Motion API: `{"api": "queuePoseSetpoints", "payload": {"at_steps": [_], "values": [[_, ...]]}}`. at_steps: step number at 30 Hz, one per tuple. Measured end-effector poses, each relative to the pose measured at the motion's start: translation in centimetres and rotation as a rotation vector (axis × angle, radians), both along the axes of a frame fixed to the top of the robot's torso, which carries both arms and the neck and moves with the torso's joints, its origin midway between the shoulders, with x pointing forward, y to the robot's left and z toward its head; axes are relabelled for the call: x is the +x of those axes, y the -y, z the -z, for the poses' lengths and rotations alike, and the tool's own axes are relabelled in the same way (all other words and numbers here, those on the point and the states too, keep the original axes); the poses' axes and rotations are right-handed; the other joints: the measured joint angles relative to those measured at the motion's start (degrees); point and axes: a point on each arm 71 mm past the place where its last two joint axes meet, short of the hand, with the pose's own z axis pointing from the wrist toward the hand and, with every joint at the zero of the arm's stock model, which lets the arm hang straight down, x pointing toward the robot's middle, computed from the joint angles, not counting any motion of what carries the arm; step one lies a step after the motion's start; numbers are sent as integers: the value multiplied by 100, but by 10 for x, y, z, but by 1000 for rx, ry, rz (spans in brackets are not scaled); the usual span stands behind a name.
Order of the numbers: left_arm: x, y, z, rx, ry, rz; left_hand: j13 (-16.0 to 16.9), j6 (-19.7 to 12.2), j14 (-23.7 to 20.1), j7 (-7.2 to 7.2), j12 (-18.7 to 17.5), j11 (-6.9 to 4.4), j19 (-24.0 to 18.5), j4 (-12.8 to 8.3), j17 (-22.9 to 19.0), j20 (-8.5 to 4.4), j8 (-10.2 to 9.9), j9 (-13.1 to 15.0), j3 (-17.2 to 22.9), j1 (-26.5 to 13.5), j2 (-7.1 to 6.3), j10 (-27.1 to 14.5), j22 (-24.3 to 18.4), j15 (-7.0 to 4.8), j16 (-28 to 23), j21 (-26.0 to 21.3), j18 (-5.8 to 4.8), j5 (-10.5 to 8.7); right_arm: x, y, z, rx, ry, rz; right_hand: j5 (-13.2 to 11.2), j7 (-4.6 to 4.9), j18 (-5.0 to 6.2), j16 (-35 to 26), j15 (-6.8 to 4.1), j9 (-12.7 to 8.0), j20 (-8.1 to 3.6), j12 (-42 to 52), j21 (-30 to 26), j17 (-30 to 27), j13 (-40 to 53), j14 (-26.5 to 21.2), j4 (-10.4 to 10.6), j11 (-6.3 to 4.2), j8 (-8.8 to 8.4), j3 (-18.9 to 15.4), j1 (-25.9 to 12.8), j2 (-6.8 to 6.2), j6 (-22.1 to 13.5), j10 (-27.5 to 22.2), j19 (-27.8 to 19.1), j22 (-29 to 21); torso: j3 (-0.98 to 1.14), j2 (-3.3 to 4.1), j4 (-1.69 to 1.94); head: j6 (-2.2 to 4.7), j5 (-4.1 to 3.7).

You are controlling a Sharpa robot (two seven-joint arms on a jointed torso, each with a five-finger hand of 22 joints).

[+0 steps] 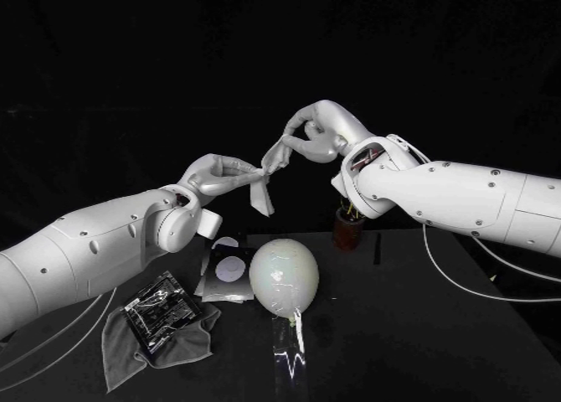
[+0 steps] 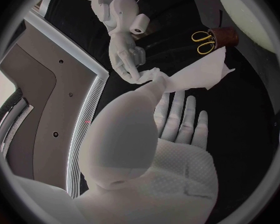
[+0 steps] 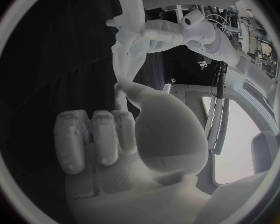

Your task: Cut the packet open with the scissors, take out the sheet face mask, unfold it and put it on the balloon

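Observation:
The white sheet mask (image 1: pixel 261 194) hangs folded in the air above the table's back, stretched between both hands. My left hand (image 1: pixel 223 176) pinches it from the left, and my right hand (image 1: pixel 311 134) pinches its upper end a little higher. In the left wrist view the mask (image 2: pixel 199 74) runs from the right hand (image 2: pixel 124 55) across the fingers of my left hand (image 2: pixel 171 134). The right wrist view has the mask (image 3: pixel 123 59) rising from my right hand (image 3: pixel 109 139). The pale balloon (image 1: pixel 285 272) lies on the table below. The cut silver packet (image 1: pixel 226 268) lies left of it.
Yellow-handled scissors (image 2: pixel 204 41) stand in a brown cup (image 1: pixel 347 224) at the back, under my right forearm. A grey cloth (image 1: pixel 154 343) with a dark shiny packet (image 1: pixel 157 308) on it lies at the front left. A clear strip (image 1: pixel 286 352) lies in front of the balloon.

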Motion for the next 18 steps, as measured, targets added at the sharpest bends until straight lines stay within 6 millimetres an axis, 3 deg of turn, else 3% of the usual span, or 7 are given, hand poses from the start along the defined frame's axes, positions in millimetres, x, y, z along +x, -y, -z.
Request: {"api": "queuePoseSetpoints", "payload": {"at_steps": [1, 5, 7, 9, 12, 14, 18], "values": [[1, -1, 0, 0, 3, -13, 0, 38, 42, 1, -34, 2, 21, -53, -39, 20, 0, 0, 147, -16, -81, 38, 0, -11, -3, 0, 0, -8, 0, 1, 3, 0, -5, 3, 0, 0, 0, 0, 0, 0, 0, 0, 0, 0, 0, 0, 0, 0, 0, 0, 0, 0, 0, 0, 0, 0, 1, 0, 0, 4, 1], [2, -6, -1, 3, 12, -56, -6, 84, 61, -24, -87, 1, 33, -228, -92, 8, 1, 1, 386, 60, -179, 56, -1, -20, -31, 0, -1, -2, 0, 6, 12, -1, -25, 13, -10, 0, 0, -3, 0, 0, 0, -1, 0, 0, 0, 0, 0, 0, 1, 0, 0, 0, 0, 0, 0, -1, 3, 0, -1, 10, 11], [3, -7, -2, 4, 17, -73, -7, 155, 72, -38, -139, 1, 32, -342, -147, 9, 5, 38, 688, -7, -279, 56, -1, -31, -67, 0, -142, 12, 0, 8, 16, 1, -35, 17, -11, 0, 0, -3, 0, 0, 0, -2, -1, 0, -1, 0, 1, 0, 1, 1, 0, -1, 0, 0, 0, -1, 3, 0, -1, 10, 18], [4, -9, -3, 6, 22, -92, -6, 178, 81, -37, -173, 1, 71, -410, -188, 9, 19, 40, 884, -74, -347, 56, -1, -40, -71, 0, -183, 13, -1, 10, 20, 4, -46, 20, -12, -1, 0, -4, 0, 0, 0, -8, -1, -1, -2, 0, 12, 0, 0, 11, -1, -1, -1, 0, 0, -1, 3, 0, -4, 4, 23], [5, -10, -5, 8, 31, -114, -6, 197, 102, -57, -202, 1, 72, -494, -228, 9, 31, 65, 1078, -141, -412, 56, -3, -19, -90, 0, -191, 21, -2, 13, 26, 9, -62, 23, -22, -1, 0, -5, 0, 0, 0, -11, 1, -4, -3, 0, 19, 0, 0, 18, -1, -1, -1, 0, 0, -3, 3, -2, -7, 1, 25], [5, -11, -7, 9, 36, -124, -6, 196, 102, -55, -201, 1, 72, -536, -242, 9, 34, 77, 1139, -150, -422, 56, -8, -19, -90, 0, -273, 32, -3, 14, 29, 12, -72, 25, -22, -1, 0, -5, 0, 0, 0, -17, 15, -5, -5, 0, 19, 0, -1, 18, -1, -1, -1, 0, 0, -3, 3, -2, -8, -1, 26], [5, -12, -9, 12, 44, -135, -6, 176, 102, -35, -202, 2, 72, -584, -263, 9, 45, 80, 1215, -192, -430, 56, -15, -19, -107, 0, -273, 33, -3, 15, 36, 18, -90, 29, -17, 7, 0, -19, 0, 0, 0, -4, 17, -5, -5, 0, 19, 0, -9, 18, -1, -1, 7, 0, 0, -5, 3, -5, -8, -2, 31]]}}
